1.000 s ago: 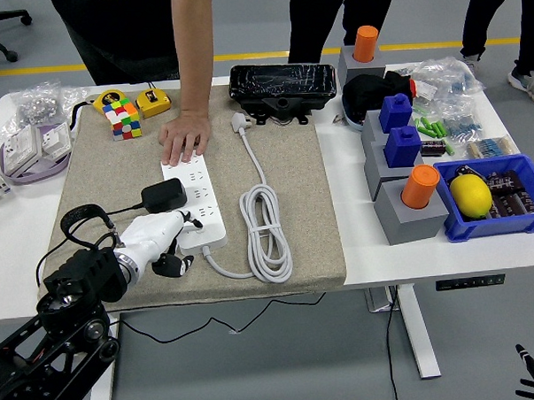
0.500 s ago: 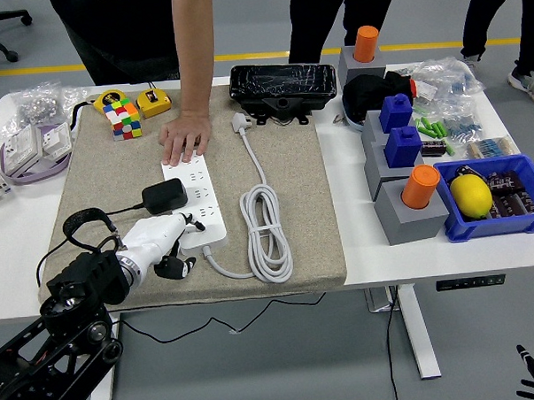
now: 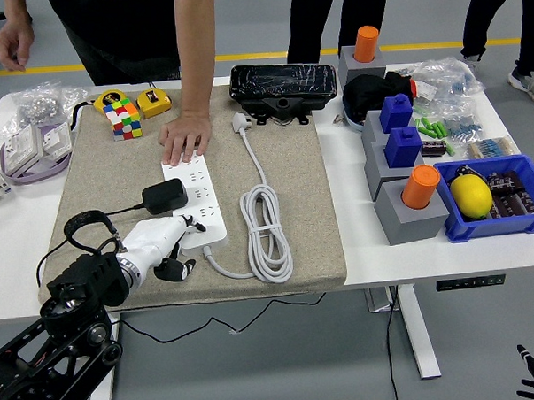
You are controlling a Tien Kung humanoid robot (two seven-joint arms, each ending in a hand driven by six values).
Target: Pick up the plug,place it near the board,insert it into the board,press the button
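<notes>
The white power strip [image 3: 197,201] lies lengthwise on the beige mat [image 3: 294,208]. A black plug [image 3: 164,196] stands at the strip's left side, its black cable looping off to the left. Whether its pins are seated I cannot tell. My left hand [image 3: 178,244], white with black fingertips [image 3: 194,223], is at the strip's near end. It is open and holds nothing; the upper fingertips reach over the strip's near left corner. A person's hand [image 3: 184,137] lies flat on the strip's far end. My right hand [image 3: 528,379] hangs low at the bottom right corner, below the table.
The strip's white cable [image 3: 266,222] lies coiled to the right, its plug [image 3: 240,121] near a black box [image 3: 282,84]. A colour cube [image 3: 122,117] and yellow tape measures [image 3: 154,102] sit at the mat's far left. Grey stands with blue and orange pegs [image 3: 410,198] and a blue bin [image 3: 507,220] fill the right.
My left arm has shifted slightly while the hand stays at the strip's near end. A person's other hand has come into view at the top left.
</notes>
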